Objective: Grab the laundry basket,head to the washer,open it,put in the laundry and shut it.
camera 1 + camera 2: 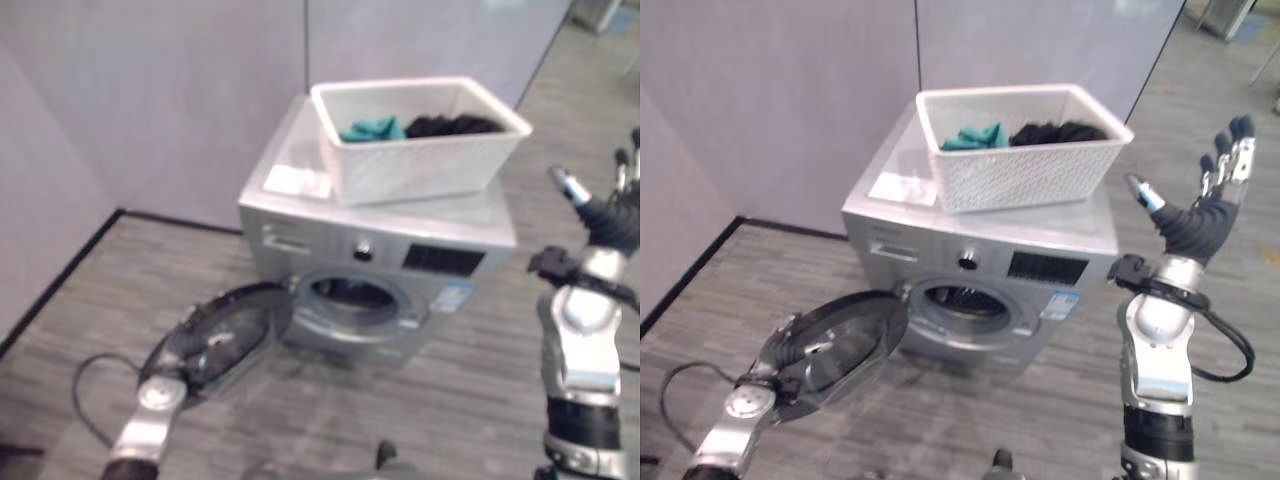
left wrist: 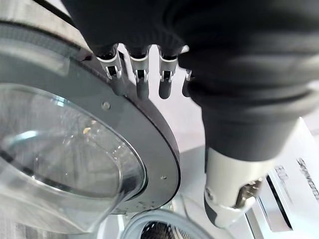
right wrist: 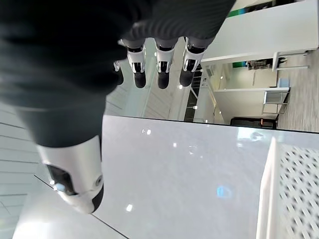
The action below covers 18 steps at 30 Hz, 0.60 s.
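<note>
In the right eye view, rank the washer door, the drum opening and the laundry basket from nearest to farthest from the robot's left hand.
1. Washer door: swung open at lower left, the left hand against its rim.
2. Drum opening: in the washer's front, just right of the door.
3. Laundry basket: on top of the washer, farthest.

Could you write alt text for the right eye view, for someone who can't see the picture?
A silver washer stands with its round door swung open, the robot's left hand at the door's edge. A white laundry basket holding teal and black clothes sits on top of the washer. The right hand is raised in the air beside it, fingers spread, holding nothing.
</note>
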### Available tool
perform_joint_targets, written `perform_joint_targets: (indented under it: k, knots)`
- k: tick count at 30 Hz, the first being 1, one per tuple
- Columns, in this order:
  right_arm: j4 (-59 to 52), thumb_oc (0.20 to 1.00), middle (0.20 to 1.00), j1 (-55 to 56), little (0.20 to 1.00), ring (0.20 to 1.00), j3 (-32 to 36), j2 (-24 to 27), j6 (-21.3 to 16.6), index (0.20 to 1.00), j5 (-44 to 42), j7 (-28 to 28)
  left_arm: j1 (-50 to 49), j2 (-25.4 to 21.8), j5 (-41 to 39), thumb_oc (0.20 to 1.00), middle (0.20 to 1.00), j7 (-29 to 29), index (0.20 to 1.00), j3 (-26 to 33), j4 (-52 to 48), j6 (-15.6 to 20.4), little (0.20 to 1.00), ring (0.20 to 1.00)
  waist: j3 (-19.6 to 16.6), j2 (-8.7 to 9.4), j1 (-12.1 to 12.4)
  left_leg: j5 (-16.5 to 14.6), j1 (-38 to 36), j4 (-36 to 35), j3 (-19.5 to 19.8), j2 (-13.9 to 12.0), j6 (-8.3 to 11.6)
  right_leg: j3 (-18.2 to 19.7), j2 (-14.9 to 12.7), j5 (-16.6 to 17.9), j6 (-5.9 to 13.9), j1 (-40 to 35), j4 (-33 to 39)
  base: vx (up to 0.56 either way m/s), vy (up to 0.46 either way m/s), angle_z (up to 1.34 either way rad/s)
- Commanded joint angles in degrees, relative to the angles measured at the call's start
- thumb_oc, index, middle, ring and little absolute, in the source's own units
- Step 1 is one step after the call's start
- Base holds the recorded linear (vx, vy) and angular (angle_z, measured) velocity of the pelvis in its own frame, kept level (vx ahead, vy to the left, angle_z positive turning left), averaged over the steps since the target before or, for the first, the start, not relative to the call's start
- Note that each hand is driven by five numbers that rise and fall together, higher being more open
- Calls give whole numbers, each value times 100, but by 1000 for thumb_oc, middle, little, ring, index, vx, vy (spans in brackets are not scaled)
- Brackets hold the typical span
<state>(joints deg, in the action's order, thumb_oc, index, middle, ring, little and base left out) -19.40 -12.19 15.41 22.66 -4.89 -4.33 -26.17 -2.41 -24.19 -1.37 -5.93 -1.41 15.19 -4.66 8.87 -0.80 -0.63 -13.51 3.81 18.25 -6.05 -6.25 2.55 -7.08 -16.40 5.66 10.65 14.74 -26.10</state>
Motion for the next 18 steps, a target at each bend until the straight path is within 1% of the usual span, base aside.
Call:
perform_joint_targets:
  k: [1, 2, 4, 5, 6, 7, 8, 9, 10, 11, 12, 13, 14, 15, 16, 17, 18]
  knots:
    - [13, 1000, 1000, -702, 1000, 1000, 92, 81, -286, 1000, 345, -291, -47, -491, -183, 1000, 1000, -125, 1000, 377, -486, 364, 1000, 1000, 2, 106, 22, -449, -1140, -864, 52, 33, -394, -154, 0, -710, 117, -28, 543, 301, -88, -40]
    - [22, 1000, 1000, -713, 1000, 1000, 79, 86, -287, 1000, 348, -299, -51, -488, -187, 1000, 1000, -125, 1000, 384, -484, 368, 1000, 1000, 1, 91, 19, -437, -1162, -899, 46, 22, -391, -160, 17, -691, 119, -54, 587, 349, -134, -31]
    - [92, 1000, 1000, -697, 1000, 1000, 134, 107, -296, 1000, 407, -374, -25, -463, -207, 1000, 1000, -161, 1000, 400, -461, 415, 1000, 1000, -6, 44, -69, -501, -1320, -981, 172, -21, -275, 186, -58, -456, 161, 51, 1428, 364, -203, 9]
    - [63, 1000, 1000, -671, 1000, 1000, 193, 119, -343, 1000, 446, -423, -11, -430, -201, 1000, 1000, -183, 1000, 403, -443, 445, 1000, 1000, -36, 35, -140, -606, -1460, -1018, 263, -84, -194, 499, -110, -287, 212, 118, 1936, 329, -201, 25]
    - [57, 1000, 1000, -664, 1000, 1000, 193, 117, -343, 1000, 450, -424, -13, -428, -199, 1000, 1000, -184, 1000, 401, -441, 448, 1000, 1000, -41, 26, -134, -609, -1468, -1025, 255, -88, -196, 495, -102, -253, 218, 86, 2001, 431, -292, 48]
    - [10, 1000, 1000, -497, 1000, 1000, 291, 180, -362, 1000, 460, -397, 34, -390, -177, 1000, 1000, -202, 1000, 367, -367, 479, 1000, 1000, -111, 88, -219, -668, -1621, -1063, 328, -185, -112, 812, 43, -231, 270, 83, 1995, 228, -156, 59]
    - [-6, 1000, 1000, -471, 1000, 1000, 307, 176, -359, 1000, 454, -387, 34, -394, -177, 1000, 1000, -201, 1000, 351, -361, 482, 1000, 1000, -117, 84, -218, -669, -1631, -1069, 339, -192, -105, 802, 44, -259, 269, 75, 1978, 364, -303, 70]
    - [-98, 1000, 1000, -291, 1000, 1000, 404, 170, -361, 1000, 452, -315, -7, -388, -176, 1000, 1000, -211, 1000, 356, -319, 475, 1000, 1000, -192, 140, -278, -564, -1719, -1091, 422, -306, -46, 945, 247, -330, 211, 65, 1804, 238, -241, 68]
    - [-167, 1000, 1000, -188, 1000, 1000, 429, 204, -381, 1000, 423, -239, -72, -362, -177, 1000, 1000, -224, 1000, 362, -268, 491, 1000, 1000, -257, 136, -335, -355, -1757, -1040, 436, -495, 32, 965, 425, -421, 153, 92, 1606, 393, -570, 104]
    - [-241, 1000, 1000, -16, 1000, 1000, 503, 225, -490, 1000, 249, -204, -185, -323, -329, 1000, 1000, -206, 1000, 378, -251, 456, 1000, 1000, -252, 147, -289, 769, -1229, -32, 619, -936, 75, 915, 830, -659, -202, -148, 1440, 261, -426, 111]
    - [-240, 1000, 1000, -14, 1000, 1000, 512, 222, -492, 1000, 245, -201, -182, -330, -331, 1000, 1000, -204, 1000, 374, -253, 452, 1000, 1000, -273, 134, -309, 736, -1174, 23, 666, -951, 84, 886, 834, -677, -203, -143, 1446, 236, -513, 94]
    - [-257, 1000, 1000, 21, 1000, 1000, 529, 285, -544, 1000, 111, -197, -190, -318, -457, 1000, 1000, -161, 1000, 357, -257, 431, 1000, 1000, -208, 208, -264, 1027, -733, 751, 755, -1056, -43, 796, 940, -780, -350, -339, 1480, 93, -425, 32]
    - [-294, 1000, 1000, 49, 1000, 1000, 576, 390, -632, 1000, 40, -174, -227, -267, -488, 1000, 1000, -108, 1000, 297, -310, 417, 1000, 1000, -175, 337, -213, 1280, -181, 1265, 731, -1099, -197, 596, 1033, -857, -553, -634, 1769, 77, -429, 8]
    - [-286, 1000, 1000, 53, 1000, 1000, 587, 396, -639, 1000, 39, -176, -225, -267, -485, 1000, 1000, -106, 1000, 287, -318, 412, 1000, 1000, -180, 328, -231, 1282, -127, 1312, 776, -1100, -196, 561, 1033, -838, -564, -651, 1815, 64, -291, 7]
    - [-293, 1000, 1000, 64, 1000, 1000, 599, 504, -640, 1000, 63, -195, -209, -231, -484, 1000, 1000, -60, 1000, 247, -371, 415, 1000, 1000, -158, 350, -210, 1019, 90, 1126, 725, -977, -226, 454, 1034, -878, -594, -778, 1925, 118, -83, 28]
    - [-314, 1000, 1000, 29, 1000, 1000, 593, 589, -618, 1000, 179, -216, -180, -196, -486, 1000, 1000, -31, 1000, 194, -378, 435, 1000, 1000, -155, 365, -168, 767, 233, 912, 692, -831, -197, 398, 1027, -950, -594, -892, 1990, 159, -93, 55]
    - [-391, 1000, 1000, -14, 1000, 1000, 656, 669, -601, 1000, 285, -229, -124, -161, -477, 1000, 1000, 10, 1000, 109, -381, 463, 1000, 1000, -153, 412, -164, 685, 392, 519, 588, -658, -189, 312, 945, -968, -588, -972, 2084, 146, -39, 63]
